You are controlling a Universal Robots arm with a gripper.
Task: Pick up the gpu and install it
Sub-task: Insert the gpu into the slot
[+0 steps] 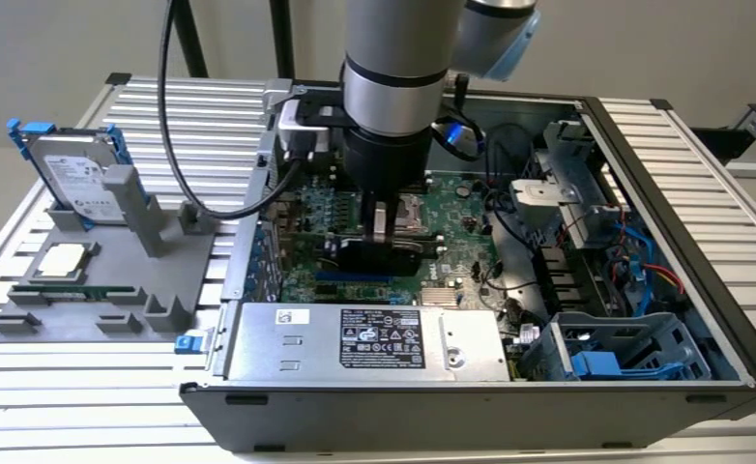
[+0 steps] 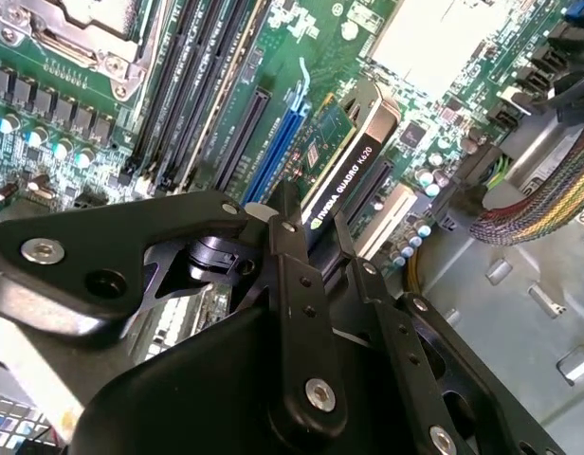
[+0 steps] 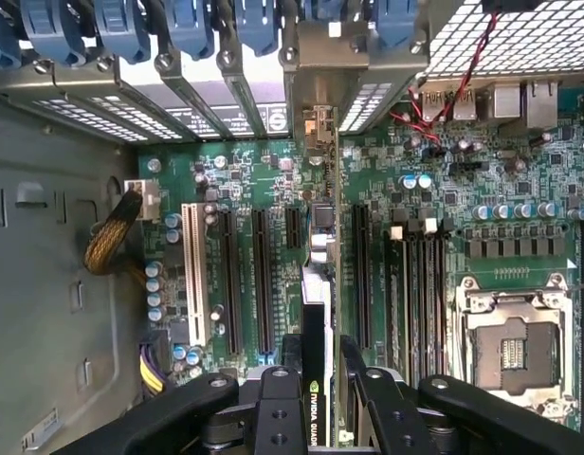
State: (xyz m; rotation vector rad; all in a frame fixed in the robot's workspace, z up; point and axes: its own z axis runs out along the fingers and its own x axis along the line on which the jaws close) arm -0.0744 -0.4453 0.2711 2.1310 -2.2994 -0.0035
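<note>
The gpu [image 1: 375, 257] is a flat card with a dark face, standing on edge inside the open computer case [image 1: 687, 290], low over the green motherboard [image 1: 462, 198]. My gripper [image 1: 382, 235] comes straight down from the arm and is shut on the card's upper edge. In the second wrist view my black fingers [image 2: 290, 275] clamp the gpu [image 2: 354, 161], which stands next to a blue slot [image 2: 278, 142]. In the first wrist view the gpu [image 3: 319, 270] lines up along the long expansion slots, its silver bracket end [image 3: 317, 125] at the case's rear openings, gripper [image 3: 320, 358] on it.
On the exterior view's left, a grey fixture [image 1: 159, 280] holds a hard drive in a blue frame [image 1: 75, 174], a processor chip [image 1: 64, 261] and a RAM stick [image 1: 75, 290]. Inside the case are the power supply [image 1: 365, 338], a drive cage [image 1: 624, 353], cables [image 1: 636, 251] and the processor socket [image 3: 515, 351].
</note>
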